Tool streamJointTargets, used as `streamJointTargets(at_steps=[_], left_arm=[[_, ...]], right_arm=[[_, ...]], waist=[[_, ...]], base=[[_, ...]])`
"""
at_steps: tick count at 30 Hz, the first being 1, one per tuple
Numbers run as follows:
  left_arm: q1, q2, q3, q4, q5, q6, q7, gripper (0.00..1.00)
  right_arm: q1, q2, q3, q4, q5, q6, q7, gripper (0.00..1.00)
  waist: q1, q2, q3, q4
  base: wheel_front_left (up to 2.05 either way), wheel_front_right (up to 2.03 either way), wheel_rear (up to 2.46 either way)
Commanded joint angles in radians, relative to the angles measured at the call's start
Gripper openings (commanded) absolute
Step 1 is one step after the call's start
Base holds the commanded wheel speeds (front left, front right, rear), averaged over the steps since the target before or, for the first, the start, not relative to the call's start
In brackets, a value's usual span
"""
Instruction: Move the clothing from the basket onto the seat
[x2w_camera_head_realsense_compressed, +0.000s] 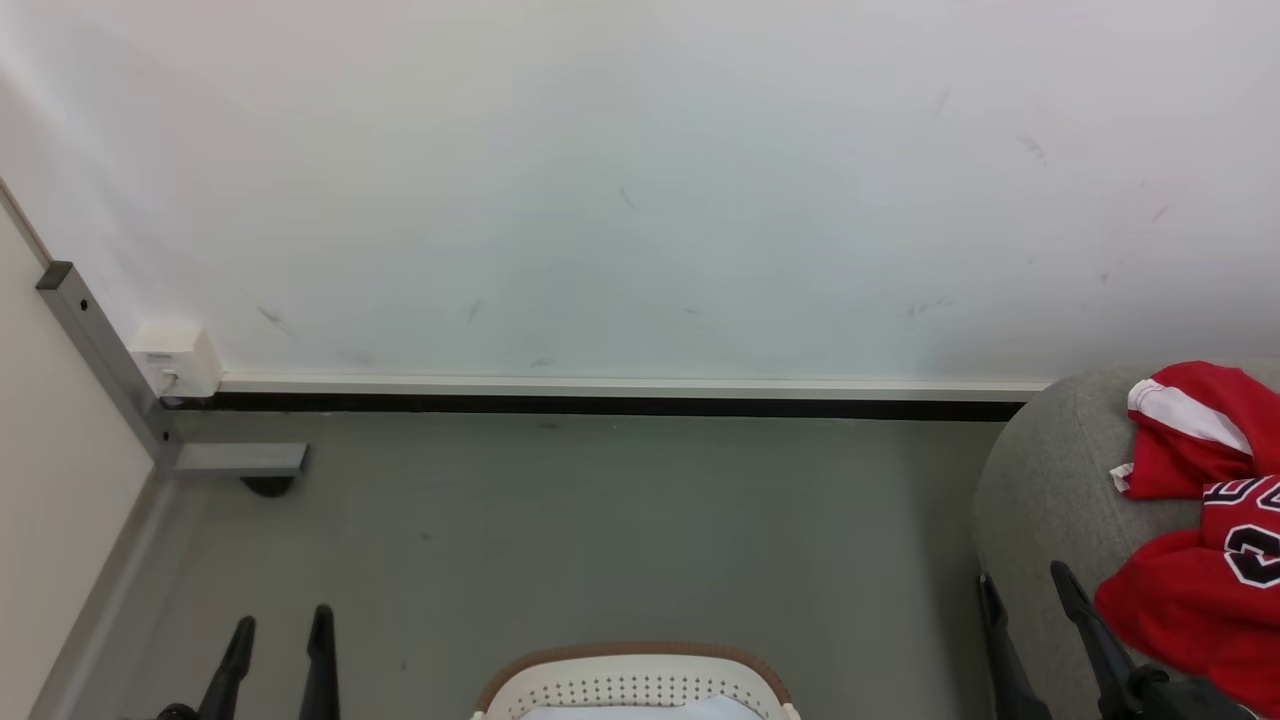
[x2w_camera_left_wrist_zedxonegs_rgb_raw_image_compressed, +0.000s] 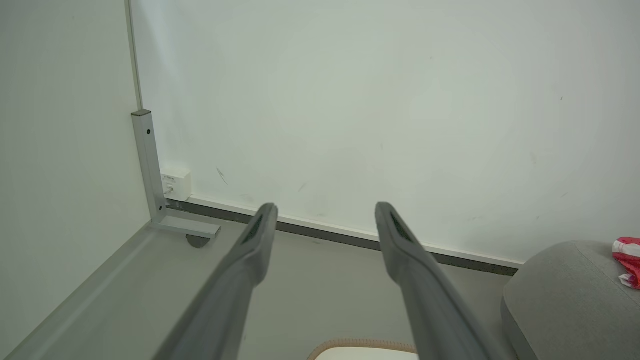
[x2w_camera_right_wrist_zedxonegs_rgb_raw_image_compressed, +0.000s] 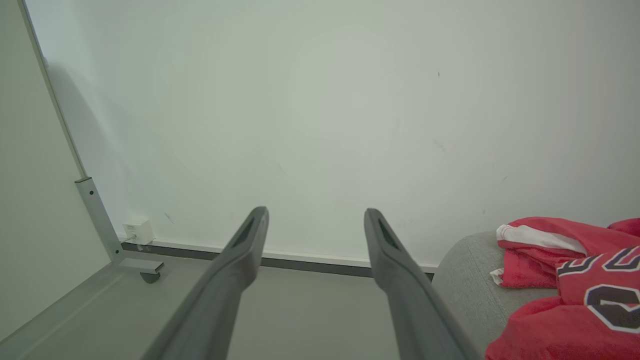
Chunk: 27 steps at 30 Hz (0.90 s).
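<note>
Found both arms low and reaching forward, one to each side of the basket (x2w_camera_head_realsense_compressed: 630, 655), set on the grey floor (x2w_camera_head_realsense_compressed: 600, 520) at the near edge of the head view (just its far brown rim and a strip of perforated white side in frame). Saw the left gripper (x2w_camera_head_realsense_compressed: 283, 620) over bare floor, its two dark fingers (x2w_camera_left_wrist_zedxonegs_rgb_raw_image_compressed: 250, 260) pointing toward the white wall (x2w_camera_head_realsense_compressed: 640, 180), spread wide apart and gripping nothing. Saw the right gripper (x2w_camera_head_realsense_compressed: 1022, 575) just as wide open and empty, fingers (x2w_camera_right_wrist_zedxonegs_rgb_raw_image_compressed: 232, 272) angled up along the rounded left end of the seat (x2w_camera_head_realsense_compressed: 1040, 480), the outer one close beside the red cloth; could not tell whether it touched. Found the clothing (x2w_camera_head_realsense_compressed: 1190, 610) lying crumpled on the seat's top, near that rounded left edge: one red piece with a white band farther back, the lettered jersey heaped nearer and running off the right edge of the frame. Noted, at the floor's far left corner, a grey metal post (x2w_camera_head_realsense_compressed: 100, 345) with a flat foot, and a small white box (x2w_camera_head_realsense_compressed: 178, 358) on the wall just above the dark skirting (x2w_camera_head_realsense_compressed: 620, 405).
</note>
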Motion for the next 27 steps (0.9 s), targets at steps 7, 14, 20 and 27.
streamJointTargets(at_steps=[7,14,20,27], left_arm=[[-0.015,-0.050,0.065,-0.024,0.092,-0.059,0.000,1.00],[-0.021,-0.088,0.101,-0.028,0.140,-0.096,0.000,1.00],[-0.026,-0.102,0.117,-0.021,0.159,-0.117,0.000,1.00],[-0.028,-0.119,0.130,-0.002,0.167,-0.132,0.000,1.00]], right_arm=[[0.012,0.002,0.008,-0.015,0.025,-0.002,-0.008,1.00],[0.000,0.003,0.013,-0.010,0.022,-0.002,-0.008,1.00],[-0.006,0.003,0.020,-0.007,0.027,-0.002,-0.008,1.00],[-0.011,0.003,0.028,-0.004,0.061,-0.002,-0.008,1.00]], waist=[[0.0000,-0.0001,0.005,-0.010],[0.0000,-0.0001,0.007,-0.020],[0.0000,-0.0001,0.011,-0.030],[0.0000,-0.0001,0.016,-0.035]], base=[[0.00,0.00,0.00],[0.00,0.00,0.00],[0.00,0.00,0.00],[0.00,0.00,0.00]])
